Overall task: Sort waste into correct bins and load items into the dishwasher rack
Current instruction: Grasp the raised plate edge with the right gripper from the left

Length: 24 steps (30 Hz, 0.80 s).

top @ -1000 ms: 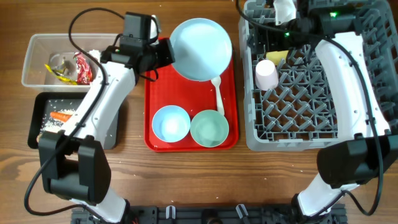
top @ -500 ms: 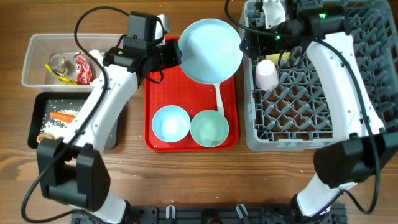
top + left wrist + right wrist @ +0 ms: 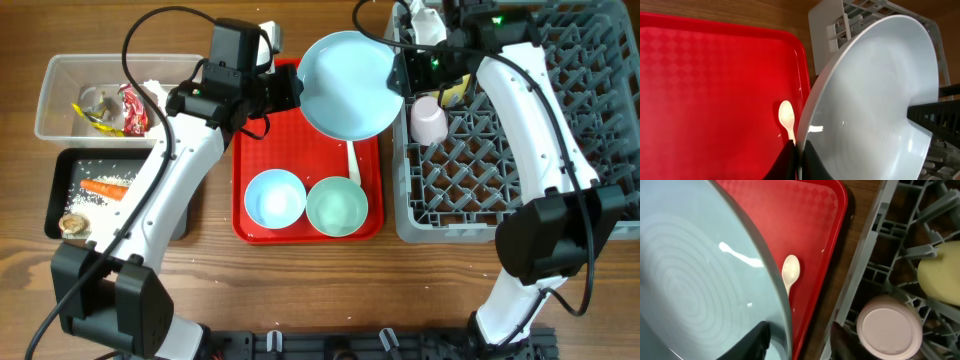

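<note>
Plate (image 3: 350,85), round and pale, hung tilted over the upper right corner of the red tray (image 3: 250,150), and its right edge reached across the left wall of the grey dishwasher rack (image 3: 560,150). Its hollow face was turned up toward the overhead camera. My left gripper (image 3: 797,152) was clenched on the plate's left rim, one finger on each face. My right gripper (image 3: 800,340) had its jaws spread, with the plate's right rim between them; I could not tell whether either finger touched it. Below the plate, a white spoon (image 3: 353,165) lay on the tray with its long axis running toward and away from me, its bowl end pointing to the far side and partly hidden under the plate. Two pale bowls (image 3: 275,197) (image 3: 337,205) sat side by side, mouths up, at the tray's near end. In the rack's left part a small white-pink cup (image 3: 428,120) stood with its closed end up, just beside a yellow cup (image 3: 452,92).
</note>
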Each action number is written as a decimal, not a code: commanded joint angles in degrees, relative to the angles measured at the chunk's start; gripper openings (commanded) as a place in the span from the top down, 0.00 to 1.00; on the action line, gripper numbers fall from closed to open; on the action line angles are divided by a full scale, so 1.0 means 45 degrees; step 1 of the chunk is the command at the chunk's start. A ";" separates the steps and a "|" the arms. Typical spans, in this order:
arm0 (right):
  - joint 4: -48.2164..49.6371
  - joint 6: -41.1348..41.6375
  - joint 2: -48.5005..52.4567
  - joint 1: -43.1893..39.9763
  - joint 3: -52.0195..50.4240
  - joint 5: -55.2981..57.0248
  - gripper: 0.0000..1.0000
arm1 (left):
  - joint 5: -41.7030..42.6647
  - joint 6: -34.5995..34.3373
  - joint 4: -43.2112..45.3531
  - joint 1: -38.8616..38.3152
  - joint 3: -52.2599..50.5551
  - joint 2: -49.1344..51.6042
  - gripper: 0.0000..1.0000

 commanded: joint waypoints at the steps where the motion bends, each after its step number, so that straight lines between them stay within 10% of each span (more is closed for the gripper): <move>1: 0.0039 -0.0029 0.0121 0.0087 -0.0117 -0.0146 0.69 | 0.0282 0.0024 0.0019 -0.0049 0.0015 -0.0277 0.95; 18: 0.0325 -0.0092 0.0112 0.0083 -0.0107 -0.0724 0.96 | 0.0253 0.0019 -0.0010 -0.0049 0.0015 -0.0277 0.93; 24: 0.0651 -0.0068 -0.0272 -0.0301 -0.0068 -0.0729 0.96 | 0.0248 0.0073 -0.0228 -0.0044 0.0015 -0.0277 0.71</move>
